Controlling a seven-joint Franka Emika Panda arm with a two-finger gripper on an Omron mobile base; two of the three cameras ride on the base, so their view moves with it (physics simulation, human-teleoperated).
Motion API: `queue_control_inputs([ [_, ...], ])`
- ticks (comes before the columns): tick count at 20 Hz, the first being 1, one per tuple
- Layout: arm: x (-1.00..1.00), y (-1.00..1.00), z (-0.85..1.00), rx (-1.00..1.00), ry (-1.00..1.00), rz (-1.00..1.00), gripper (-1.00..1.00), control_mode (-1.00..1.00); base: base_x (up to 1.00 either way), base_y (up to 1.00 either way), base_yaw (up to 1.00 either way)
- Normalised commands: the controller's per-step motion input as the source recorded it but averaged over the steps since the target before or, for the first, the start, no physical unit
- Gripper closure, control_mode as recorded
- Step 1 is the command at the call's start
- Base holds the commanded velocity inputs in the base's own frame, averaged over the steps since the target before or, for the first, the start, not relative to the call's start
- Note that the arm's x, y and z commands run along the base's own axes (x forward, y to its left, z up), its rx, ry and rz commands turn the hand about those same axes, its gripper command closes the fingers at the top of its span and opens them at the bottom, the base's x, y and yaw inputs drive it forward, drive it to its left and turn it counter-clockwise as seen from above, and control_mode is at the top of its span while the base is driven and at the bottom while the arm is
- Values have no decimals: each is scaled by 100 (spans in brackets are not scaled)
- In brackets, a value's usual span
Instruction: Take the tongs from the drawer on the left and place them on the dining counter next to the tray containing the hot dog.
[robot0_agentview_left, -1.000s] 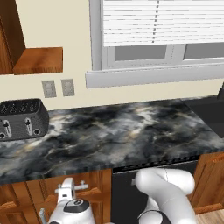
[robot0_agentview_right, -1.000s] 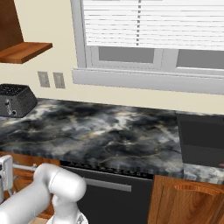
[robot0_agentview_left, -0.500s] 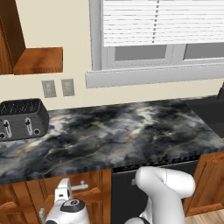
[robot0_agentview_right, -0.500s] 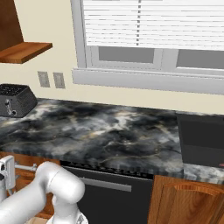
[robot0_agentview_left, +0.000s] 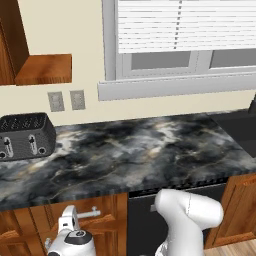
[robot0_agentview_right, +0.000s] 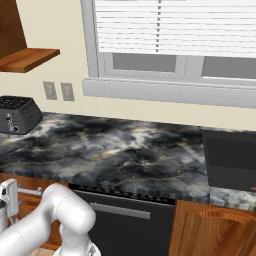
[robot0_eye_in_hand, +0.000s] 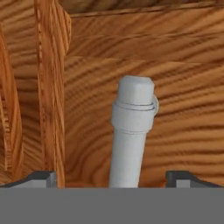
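Observation:
The drawer (robot0_agentview_left: 102, 227) is closed under the marbled kitchen top, left of a black appliance front. Its silver bar handle (robot0_agentview_left: 92, 213) (robot0_agentview_right: 31, 191) juts out from the reddish-brown wooden front. My gripper (robot0_agentview_left: 67, 218) (robot0_agentview_right: 9, 194) is low, at the handle's left end. In the hand view the handle (robot0_eye_in_hand: 131, 127) runs up between my two dark fingertips (robot0_eye_in_hand: 41, 177), which stand well apart on either side without touching it, so the gripper (robot0_eye_in_hand: 113, 177) is open. The tongs are hidden. The dining counter and the tray are out of view.
A black toaster (robot0_agentview_left: 24, 135) (robot0_agentview_right: 16, 114) stands at the left of the marbled kitchen top (robot0_agentview_left: 145, 145). The black appliance front (robot0_agentview_right: 125, 222) sits under the top, with a dark square unit (robot0_agentview_right: 231, 156) at the right. A wooden shelf (robot0_agentview_left: 45, 69) hangs above.
My hand has edged slightly left and down along the drawer front, staying at the handle. The drawer is still closed and the fingers remain apart.

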Motion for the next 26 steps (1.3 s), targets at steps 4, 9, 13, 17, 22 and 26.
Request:
queue_control_inputs([
  [4,17,7,-19,0,0,0,-100,-100,0,0,0],
  [9,21,5,-17,0,0,0,-100,-100,0,0,0],
  [13,16,2,-15,0,0,0,-100,-100,0,0,0],
  [17,18,3,-13,0,0,0,100,-100,0,0,0],
  [22,4,1,-3,0,0,0,100,-100,0,0,0],
  [26,0,0,0,0,0,0,100,-100,0,0,0],
])
